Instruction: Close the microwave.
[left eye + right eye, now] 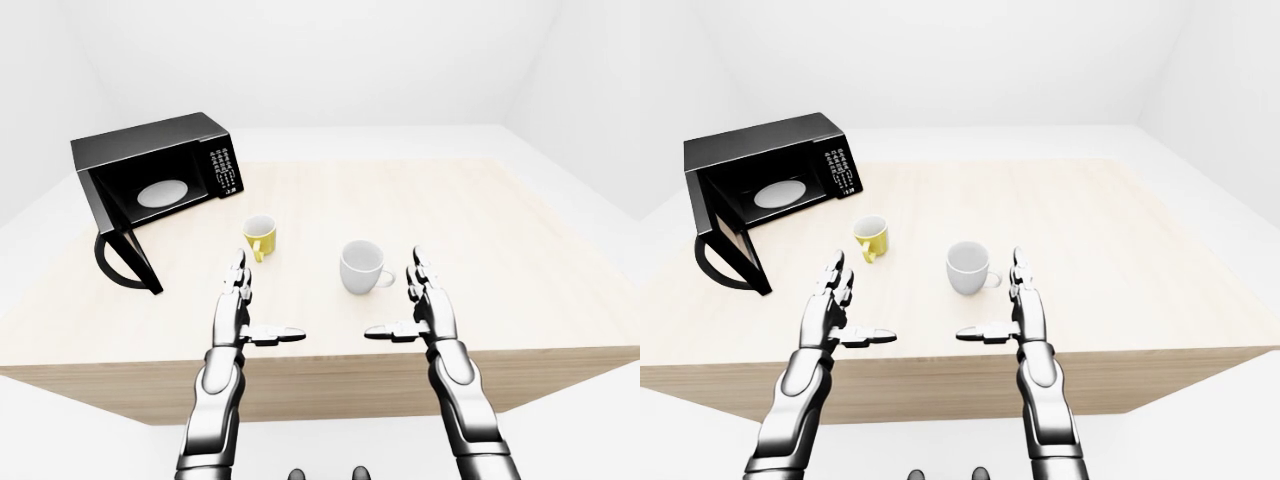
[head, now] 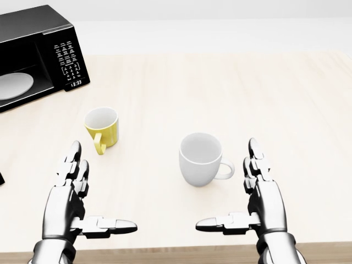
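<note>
The black microwave [image 1: 150,165] stands at the top left of the light wooden table [image 1: 500,230]. Its door [image 1: 127,256] hangs open, swung out toward the table's near left edge, and a white turntable plate [image 1: 162,192] shows inside. The keypad panel [image 2: 69,63] shows in the head view. My left hand [image 2: 102,187] and right hand [image 2: 225,184] hover low over the table's bottom edge, palms facing each other. Both are open with fingers straight, thumbs pointing inward and nothing held. Both are well clear of the microwave.
A yellow mug [image 2: 102,126] stands just above my left hand, between it and the microwave. A white mug [image 2: 201,159] sits between the two hands, close to my right hand's fingers [image 2: 254,159]. White floor and walls surround the table.
</note>
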You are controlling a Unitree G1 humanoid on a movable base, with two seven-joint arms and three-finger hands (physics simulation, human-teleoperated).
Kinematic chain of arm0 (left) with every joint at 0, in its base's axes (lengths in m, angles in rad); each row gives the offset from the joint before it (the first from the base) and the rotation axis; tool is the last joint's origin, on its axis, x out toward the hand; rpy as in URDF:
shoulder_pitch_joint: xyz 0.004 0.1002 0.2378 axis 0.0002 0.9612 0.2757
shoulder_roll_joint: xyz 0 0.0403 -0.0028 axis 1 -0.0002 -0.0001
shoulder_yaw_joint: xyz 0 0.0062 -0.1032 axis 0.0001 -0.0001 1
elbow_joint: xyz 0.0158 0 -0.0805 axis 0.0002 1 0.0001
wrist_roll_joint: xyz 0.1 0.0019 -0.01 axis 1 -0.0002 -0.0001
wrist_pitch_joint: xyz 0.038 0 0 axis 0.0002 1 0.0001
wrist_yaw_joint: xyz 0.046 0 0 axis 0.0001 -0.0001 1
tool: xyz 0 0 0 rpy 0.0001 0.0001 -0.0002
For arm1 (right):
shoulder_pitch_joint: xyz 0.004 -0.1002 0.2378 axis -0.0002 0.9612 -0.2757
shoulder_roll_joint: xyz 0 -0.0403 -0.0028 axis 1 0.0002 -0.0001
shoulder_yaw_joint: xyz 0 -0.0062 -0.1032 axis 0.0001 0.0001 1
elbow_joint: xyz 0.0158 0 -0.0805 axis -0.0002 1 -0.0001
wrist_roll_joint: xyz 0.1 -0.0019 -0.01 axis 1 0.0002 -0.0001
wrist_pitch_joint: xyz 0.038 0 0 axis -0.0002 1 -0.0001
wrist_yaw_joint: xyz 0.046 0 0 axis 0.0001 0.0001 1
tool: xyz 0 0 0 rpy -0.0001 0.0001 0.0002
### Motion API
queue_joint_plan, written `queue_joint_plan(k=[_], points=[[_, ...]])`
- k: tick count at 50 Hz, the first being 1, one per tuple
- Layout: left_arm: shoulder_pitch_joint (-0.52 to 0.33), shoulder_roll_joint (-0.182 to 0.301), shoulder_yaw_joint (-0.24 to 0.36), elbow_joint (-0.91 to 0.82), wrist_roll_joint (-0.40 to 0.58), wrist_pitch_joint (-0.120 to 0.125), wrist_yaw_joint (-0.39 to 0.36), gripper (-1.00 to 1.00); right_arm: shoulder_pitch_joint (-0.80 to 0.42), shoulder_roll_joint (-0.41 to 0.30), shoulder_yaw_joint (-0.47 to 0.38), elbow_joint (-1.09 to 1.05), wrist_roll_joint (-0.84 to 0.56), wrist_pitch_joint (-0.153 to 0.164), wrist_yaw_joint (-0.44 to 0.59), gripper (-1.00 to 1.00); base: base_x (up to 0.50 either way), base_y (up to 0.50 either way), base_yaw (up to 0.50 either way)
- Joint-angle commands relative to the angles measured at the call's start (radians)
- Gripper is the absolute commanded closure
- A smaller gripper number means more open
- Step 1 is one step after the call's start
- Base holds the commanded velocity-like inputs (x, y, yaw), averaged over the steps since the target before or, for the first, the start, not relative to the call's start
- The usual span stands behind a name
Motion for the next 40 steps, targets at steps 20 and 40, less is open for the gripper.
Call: queue_joint_plan(k=[20,40], points=[[0.154,-0.008,0.014,-0.564,-0.023,0.075,-0.036,-1.0,0.166,0.014,0.081,-0.473,-0.079,0.078,-0.017,-1.0,0.0,0.0,0.0],[0.354,0.182,0.04,-1.031,-0.26,0.075,0.106,-1.0,0.402,0.01,0.186,-1.049,-0.168,0.078,0.012,-1.0,0.0,0.0,0.0]])
